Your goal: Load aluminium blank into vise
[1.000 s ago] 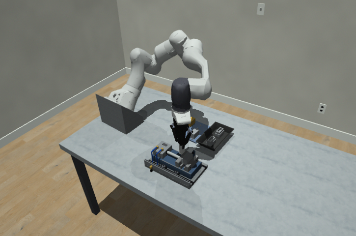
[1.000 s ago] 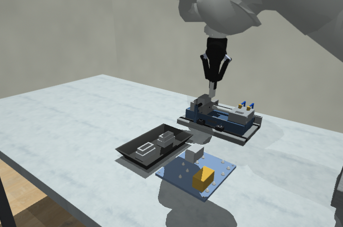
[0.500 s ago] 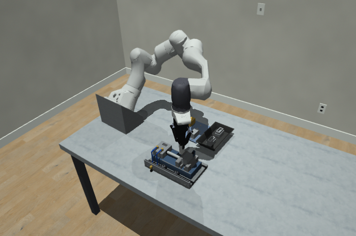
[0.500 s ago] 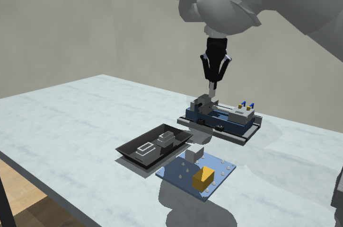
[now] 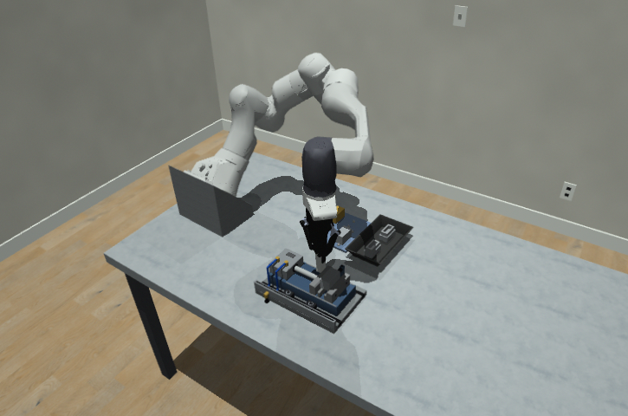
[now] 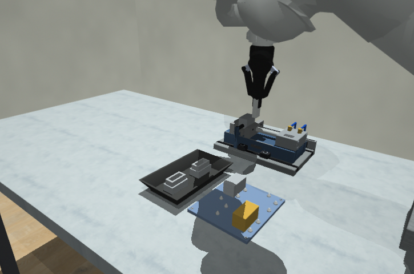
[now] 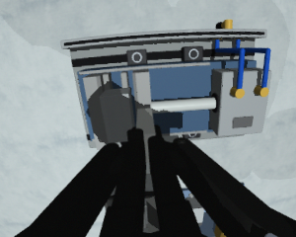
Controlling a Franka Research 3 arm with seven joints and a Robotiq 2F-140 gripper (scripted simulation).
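Fingers shut on aluminium blank, above vise, outfeed tray beside.

Matt marbled grey table top carrying a blue-painted metal vise, a glossy black tray, a brass-coloured blank, beside wood-grain flooring showing.

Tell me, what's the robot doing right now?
Gripper shut on aluminium blank, above vise. Blank on infeed plate. Two parts in tray.
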